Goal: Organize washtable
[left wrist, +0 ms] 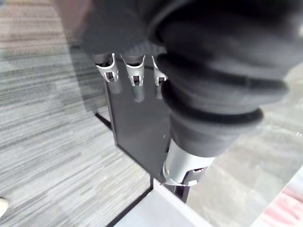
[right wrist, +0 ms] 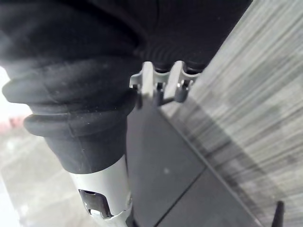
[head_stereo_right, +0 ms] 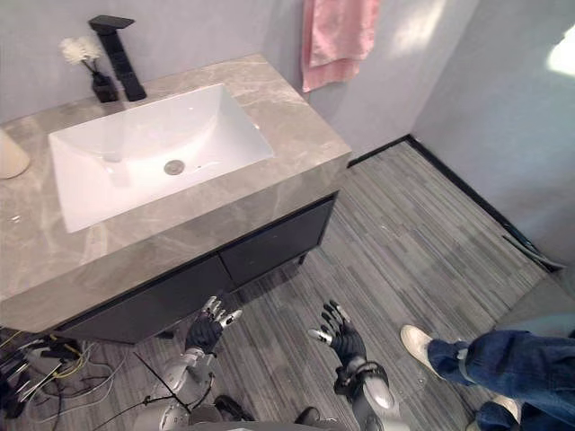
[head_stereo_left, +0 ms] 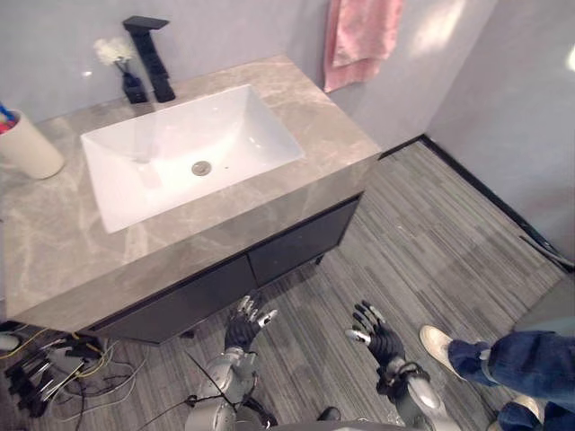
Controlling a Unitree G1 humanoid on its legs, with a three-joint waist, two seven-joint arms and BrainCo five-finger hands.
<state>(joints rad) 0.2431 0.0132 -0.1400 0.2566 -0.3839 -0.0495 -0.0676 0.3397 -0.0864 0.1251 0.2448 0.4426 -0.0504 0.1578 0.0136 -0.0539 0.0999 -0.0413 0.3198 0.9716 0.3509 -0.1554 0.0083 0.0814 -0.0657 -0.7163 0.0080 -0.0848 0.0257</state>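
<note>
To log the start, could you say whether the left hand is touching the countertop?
Apart: in the left eye view the left hand is over the floor, well below the countertop.

No text, label, brand, number or sign can be read. The cup (head_stereo_left: 27,148), the faucet (head_stereo_left: 153,56), the towel (head_stereo_left: 361,40) and the marbled surface (head_stereo_left: 334,135) bear no legible print.
</note>
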